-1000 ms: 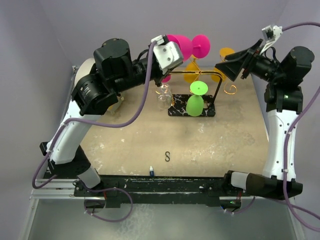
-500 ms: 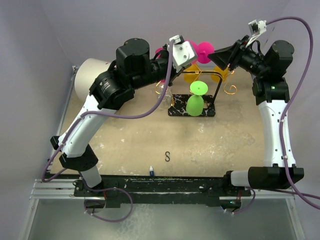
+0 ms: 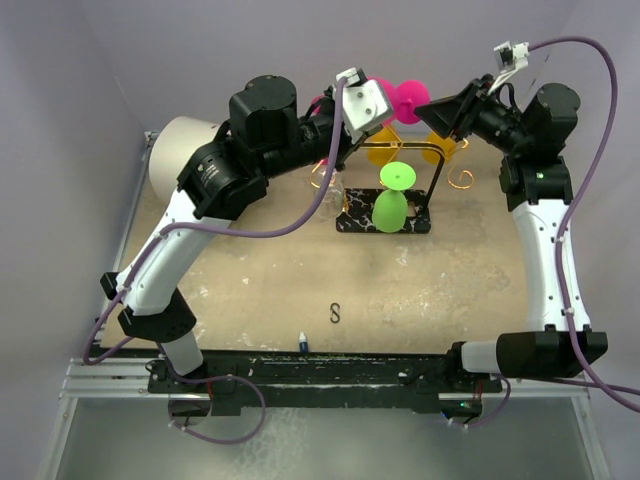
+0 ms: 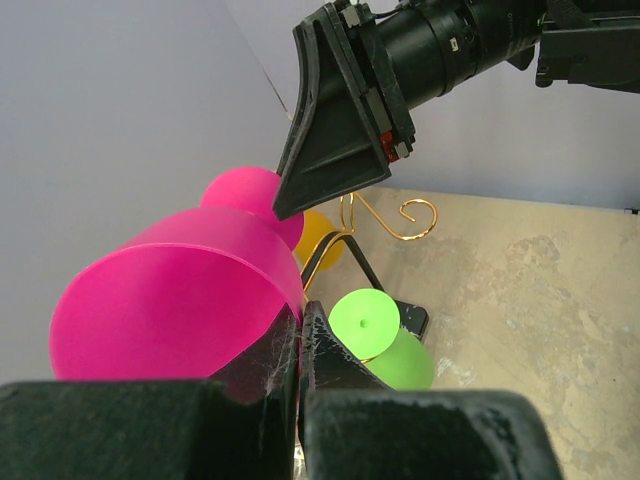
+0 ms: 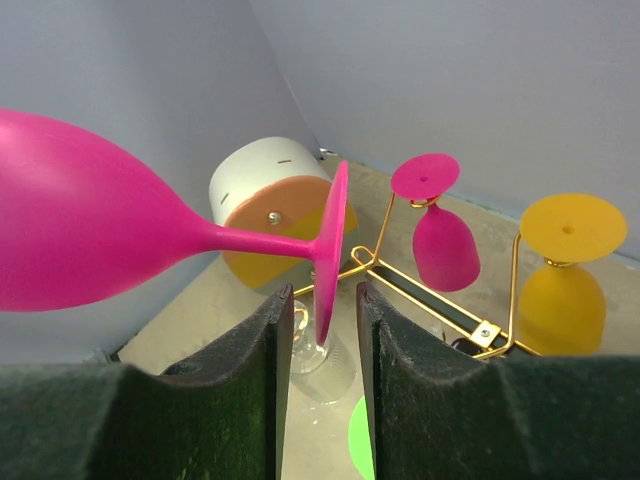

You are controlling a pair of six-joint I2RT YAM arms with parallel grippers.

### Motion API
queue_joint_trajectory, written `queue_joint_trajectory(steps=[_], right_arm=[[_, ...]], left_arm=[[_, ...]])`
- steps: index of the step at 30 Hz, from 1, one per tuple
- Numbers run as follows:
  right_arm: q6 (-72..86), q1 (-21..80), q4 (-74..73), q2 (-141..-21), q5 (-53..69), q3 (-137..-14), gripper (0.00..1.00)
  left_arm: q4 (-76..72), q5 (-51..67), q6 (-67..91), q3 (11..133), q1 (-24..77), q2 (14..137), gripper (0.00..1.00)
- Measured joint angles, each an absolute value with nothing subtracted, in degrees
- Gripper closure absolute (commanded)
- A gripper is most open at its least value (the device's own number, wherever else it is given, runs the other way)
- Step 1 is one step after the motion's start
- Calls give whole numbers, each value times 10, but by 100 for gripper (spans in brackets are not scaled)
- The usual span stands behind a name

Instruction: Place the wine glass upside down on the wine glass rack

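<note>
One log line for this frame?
phase: handover | left fingers: shut on pink wine glass rim | right fingers: open around its foot | wine glass rack: not reached

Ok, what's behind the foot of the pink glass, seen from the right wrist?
Behind the pink glass: a white cylinder with an orange end face, and lower down a clear glass, partly covered by the fingers.

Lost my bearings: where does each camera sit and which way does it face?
Top external: above and behind the bases, looking down at the table; left arm and right arm show.
Left wrist: on the left gripper, looking along its shut jaws, past the pink wine glass they pinch, toward the right gripper.
Right wrist: on the right gripper, looking leftward between its parted jaws, past the glass's foot, to the wine glass rack.
Shared: both wrist views show that glass, from opposite ends.
</note>
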State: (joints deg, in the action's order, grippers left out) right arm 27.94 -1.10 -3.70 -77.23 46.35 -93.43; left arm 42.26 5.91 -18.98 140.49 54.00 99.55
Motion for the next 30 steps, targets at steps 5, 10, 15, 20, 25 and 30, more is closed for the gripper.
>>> queue_joint_trajectory(steps=[5,10,15,20,25,30], right_arm=[[292,-10,-33,-773,460,-933,73],[303,-7,-25,-774,460,-933,75],[308,-6,-24,-776,455,-932,83],[309,-3,-27,-776,441,-927,100],[313,-3,-33,-776,429,-927,100],[300,-4,-51,-776,409,-928,100]], left_arm=[[422,59,-190,1405,540,995,100],[422,63,-189,1405,540,995,100],[422,68,-189,1405,540,995,100],[423,69,-189,1405,540,997,100],[424,69,-190,1403,537,999,94],[425,67,-191,1388,536,998,75]])
